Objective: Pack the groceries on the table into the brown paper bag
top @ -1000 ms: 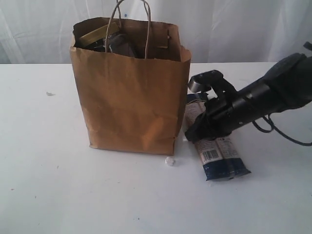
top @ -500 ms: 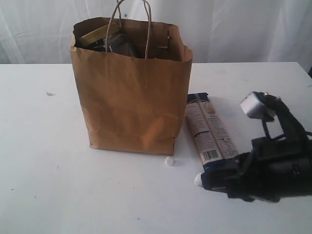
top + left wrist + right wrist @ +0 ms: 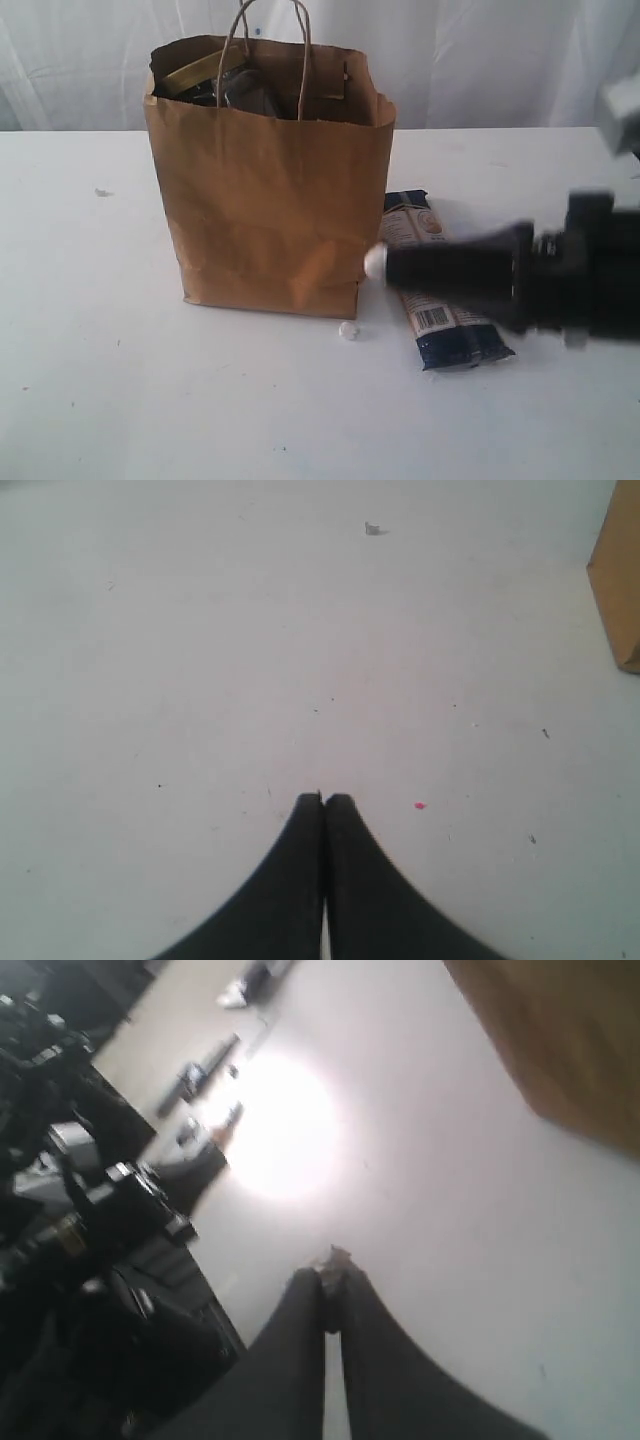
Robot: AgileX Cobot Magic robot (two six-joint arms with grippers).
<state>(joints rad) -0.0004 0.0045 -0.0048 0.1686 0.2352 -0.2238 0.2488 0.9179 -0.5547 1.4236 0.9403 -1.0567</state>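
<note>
The brown paper bag (image 3: 270, 200) stands upright on the white table (image 3: 120, 380). A gold-lidded jar (image 3: 200, 70) and a dark item (image 3: 245, 92) show at its rim. The long dark-blue noodle packet (image 3: 450, 335) lies flat just right of the bag. My right gripper (image 3: 375, 262), blurred, reaches left across the packet, its tip near the bag's lower right corner. In the right wrist view this gripper (image 3: 333, 1272) is shut, with a small pale bit pinched at its tips. My left gripper (image 3: 324, 800) is shut with nothing in it, over bare table, out of the exterior view.
A small white crumb (image 3: 347, 330) lies in front of the bag's corner, another speck (image 3: 101, 192) at far left. The right wrist view shows the table's edge and dark room clutter (image 3: 90, 1220) beyond it. A bag corner (image 3: 620, 590) shows at the upper right edge of the left wrist view.
My right arm rose from low at the front right and swung left, now lying across the noodle packet toward the bag. Packet, bag and crumb have not moved.
</note>
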